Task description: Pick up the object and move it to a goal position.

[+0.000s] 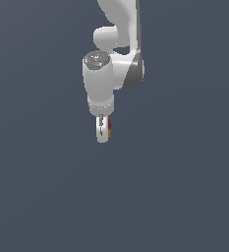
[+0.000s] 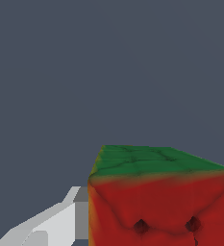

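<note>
The gripper [image 1: 102, 131] has its fingers clamped on the cube [image 2: 159, 202], so the arm should carry it smoothly and keep this squeeze firm.

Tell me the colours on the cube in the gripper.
Red and green on the cube, best in the wrist view.

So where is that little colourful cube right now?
The cube sits between the gripper fingers, near the exterior view's centre; the wrist view shows it against one finger.
</note>
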Tool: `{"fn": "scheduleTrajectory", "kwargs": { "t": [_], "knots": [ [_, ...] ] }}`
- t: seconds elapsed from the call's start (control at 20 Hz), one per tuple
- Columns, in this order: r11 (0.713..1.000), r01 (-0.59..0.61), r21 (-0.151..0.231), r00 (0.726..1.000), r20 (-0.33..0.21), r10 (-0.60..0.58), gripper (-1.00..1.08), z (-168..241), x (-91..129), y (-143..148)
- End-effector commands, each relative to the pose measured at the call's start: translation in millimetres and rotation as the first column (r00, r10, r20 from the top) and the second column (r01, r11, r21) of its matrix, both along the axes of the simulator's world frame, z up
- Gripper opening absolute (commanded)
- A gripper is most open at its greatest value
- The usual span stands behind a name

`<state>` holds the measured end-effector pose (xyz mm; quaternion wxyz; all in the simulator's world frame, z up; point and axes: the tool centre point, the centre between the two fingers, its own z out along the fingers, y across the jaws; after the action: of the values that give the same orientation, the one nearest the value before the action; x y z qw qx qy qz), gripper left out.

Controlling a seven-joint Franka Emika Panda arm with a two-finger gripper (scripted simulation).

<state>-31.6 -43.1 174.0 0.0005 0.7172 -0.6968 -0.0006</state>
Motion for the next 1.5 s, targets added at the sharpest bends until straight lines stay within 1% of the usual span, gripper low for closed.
{"fn": "scheduleTrajectory", "kwargs": {
  "t": [0.0,0.8,1.1,1.45],
  "knots": [
    [1.000,0.000,0.000,1.000,0.001,0.000,-1.00,29,2,-13],
    [1.000,0.000,-0.002,1.000,0.001,0.000,-1.00,190,20,-83],
    [1.000,-0.002,-0.001,1.000,0.001,0.002,-1.00,237,27,-103],
    [1.000,-0.003,-0.001,1.000,0.001,0.003,-1.00,280,34,-121]
  ]
}}
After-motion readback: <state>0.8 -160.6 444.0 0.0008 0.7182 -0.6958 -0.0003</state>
